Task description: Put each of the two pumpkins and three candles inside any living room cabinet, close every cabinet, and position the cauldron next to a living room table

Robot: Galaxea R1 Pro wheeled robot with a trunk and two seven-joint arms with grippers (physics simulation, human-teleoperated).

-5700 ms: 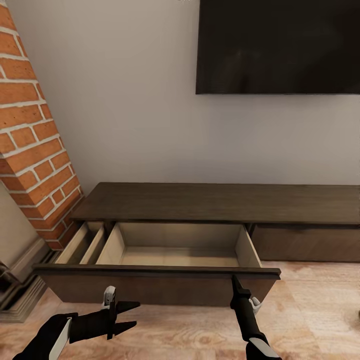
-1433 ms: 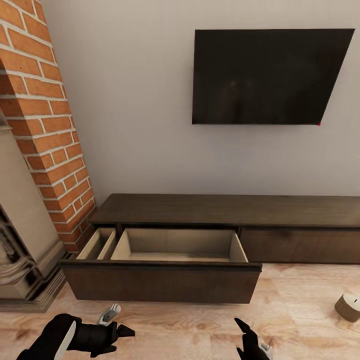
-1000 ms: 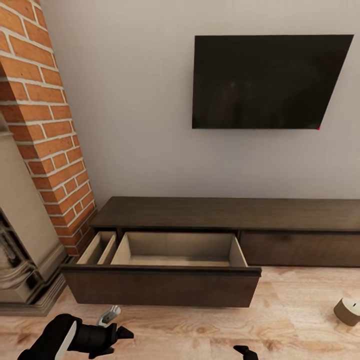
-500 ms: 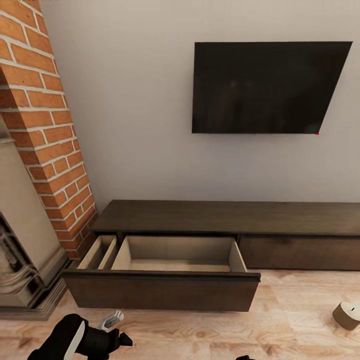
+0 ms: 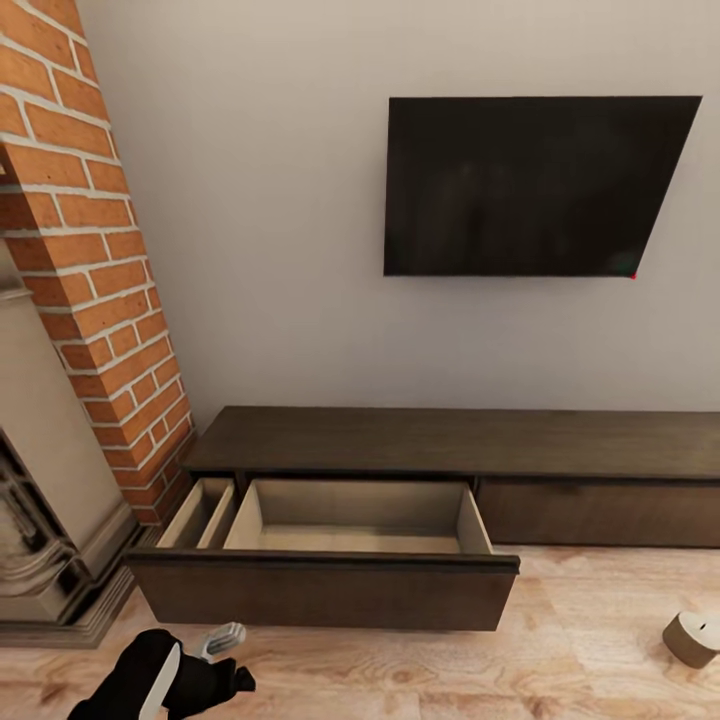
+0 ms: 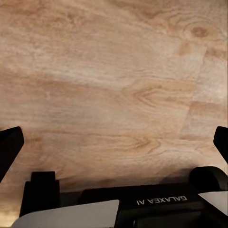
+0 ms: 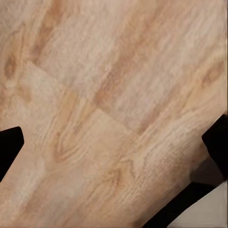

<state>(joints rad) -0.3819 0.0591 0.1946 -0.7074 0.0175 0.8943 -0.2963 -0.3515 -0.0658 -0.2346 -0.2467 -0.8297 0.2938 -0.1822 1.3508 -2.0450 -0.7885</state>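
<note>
While candle (image 5: pixel 692 638) lies rightward, left end effector (image 5: pixel 240 678) near cabinet (image 5: pixel 330 590).

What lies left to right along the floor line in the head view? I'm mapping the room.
Beige stone fireplace base → pulled-out dark-brown wooden cabinet drawer → closed dark-brown drawer front → short tan candle on the floor.

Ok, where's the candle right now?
In the head view, one candle sits on the wood floor at the far right edge, in front of the closed right end of the cabinet and well right of its open drawer.
</note>
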